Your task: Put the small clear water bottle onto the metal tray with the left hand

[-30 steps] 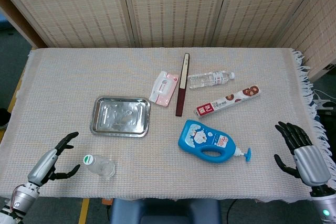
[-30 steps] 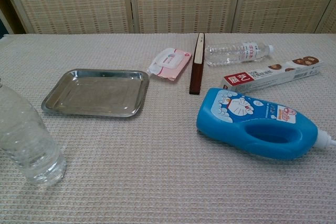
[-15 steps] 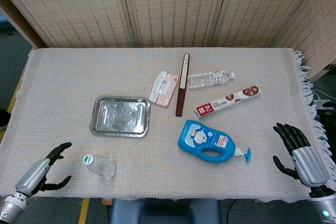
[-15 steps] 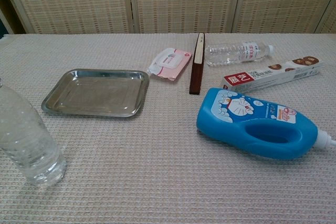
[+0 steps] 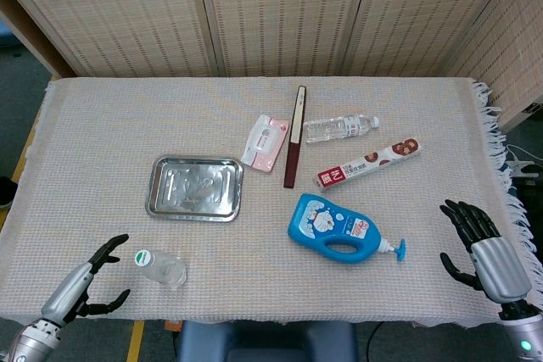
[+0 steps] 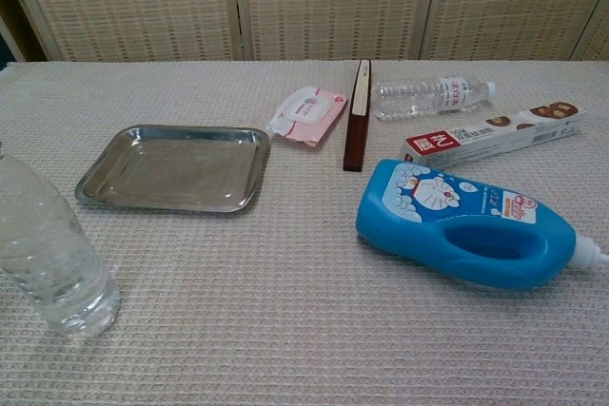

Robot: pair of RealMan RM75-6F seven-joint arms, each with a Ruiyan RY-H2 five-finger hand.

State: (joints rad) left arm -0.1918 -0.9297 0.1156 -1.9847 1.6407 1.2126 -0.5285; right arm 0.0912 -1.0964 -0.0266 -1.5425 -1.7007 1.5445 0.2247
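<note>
1. The left hand (image 5: 85,286) has its fingers spread apart and holds nothing. It is just beside the small clear water bottle (image 5: 161,268), not touching it.
2. The right hand (image 5: 481,241) is spread wide too, with nothing in it, at the far right edge.
3. The bottle stands upright near the front edge, apart from the metal tray (image 5: 195,188).
4. A blue soap bottle (image 5: 335,228) lies between the hands.

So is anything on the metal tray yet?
No. The metal tray shows only its bare, reflective floor. The small clear water bottle stands upright on the cloth, nearer the left hand.
</note>
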